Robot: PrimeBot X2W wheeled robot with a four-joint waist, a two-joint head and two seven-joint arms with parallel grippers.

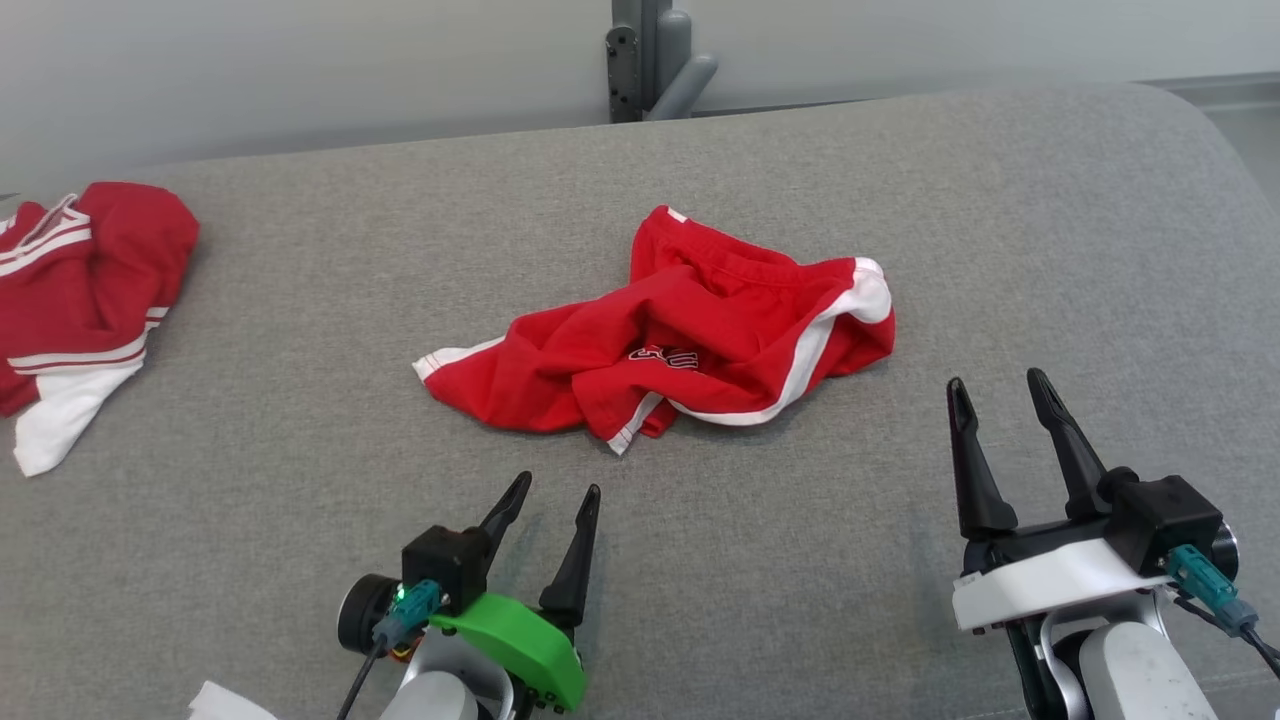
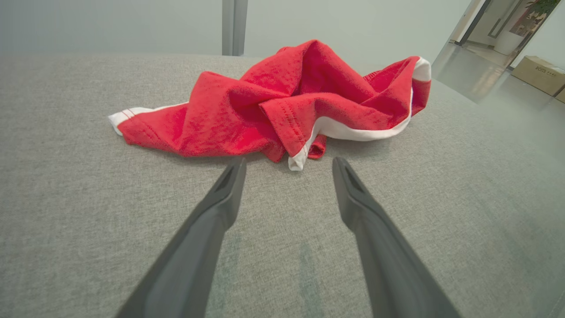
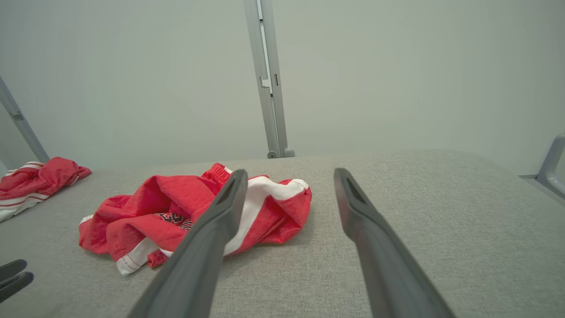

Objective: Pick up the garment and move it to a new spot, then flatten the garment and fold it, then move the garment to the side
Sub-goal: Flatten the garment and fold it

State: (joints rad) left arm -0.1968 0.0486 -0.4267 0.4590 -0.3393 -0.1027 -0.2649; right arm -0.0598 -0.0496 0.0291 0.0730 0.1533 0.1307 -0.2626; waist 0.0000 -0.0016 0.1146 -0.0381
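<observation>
Left gripper (image 1: 560, 484) and right gripper (image 1: 996, 380) gape near garment (image 1: 680, 340).

The garment (image 1: 700, 330) was soft red cloth with a fine knit grain (its white trim looked smoother). The work surface (image 1: 320, 300) wore matt grey woven fabric. The left gripper (image 2: 289, 160) had fingers (image 2: 207, 229) of dull dark plastic.

2 red garments (image 1: 690, 330) (image 1: 85, 285), 2 grippers (image 1: 560, 482) (image 1: 995, 377)

right hand (image 3: 290, 172) spread wide, crumpled red garment (image 3: 145, 207) beyond, grey surface (image 3: 419, 198)
</observation>
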